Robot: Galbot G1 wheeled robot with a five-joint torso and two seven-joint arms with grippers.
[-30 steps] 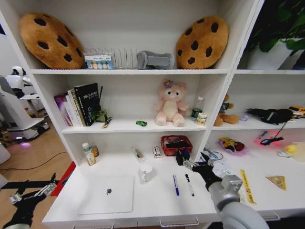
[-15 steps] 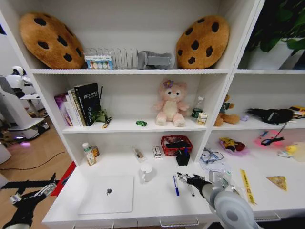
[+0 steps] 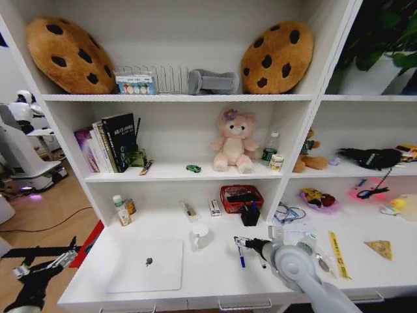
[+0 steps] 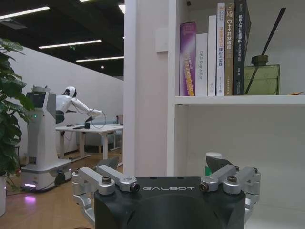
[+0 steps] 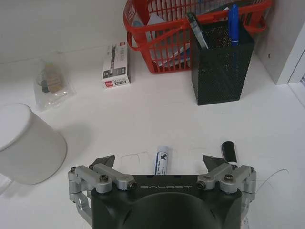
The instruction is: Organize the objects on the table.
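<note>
White desk surface (image 3: 215, 277) stretches under me, and my right pincer (image 5: 159, 161) hovers low over it with its two fingers spread wide and nothing between them. Just under the gap lies the blue pen (image 5: 160, 161), its white end pointing toward the mesh cup; from my head camera I see the pen (image 3: 240, 253) partly covered by my right pincer (image 3: 240, 242). The black pen (image 5: 228, 152) lies just beside it, close to one fingertip, apart from the blue one. Beyond them stands a black mesh pen cup (image 5: 218, 66) holding a blue marker, and touching its back is a red basket (image 5: 157, 43). A small white box (image 5: 117, 65) lies flat beside the basket, and a white mug (image 5: 26, 143) stands nearer my wrist.

Further along the desk the silver laptop (image 3: 146, 265) lies closed, near the front edge. The green-topped can (image 3: 276, 162) and the tiny green toy car (image 3: 193, 168) sit on the shelf above, either side of a pink plush (image 3: 231, 141).

My left pincer (image 3: 45, 267) hangs off the desk's left end, low beside the shelf unit; its fingers (image 4: 95, 174) stand apart, holding nothing.
</note>
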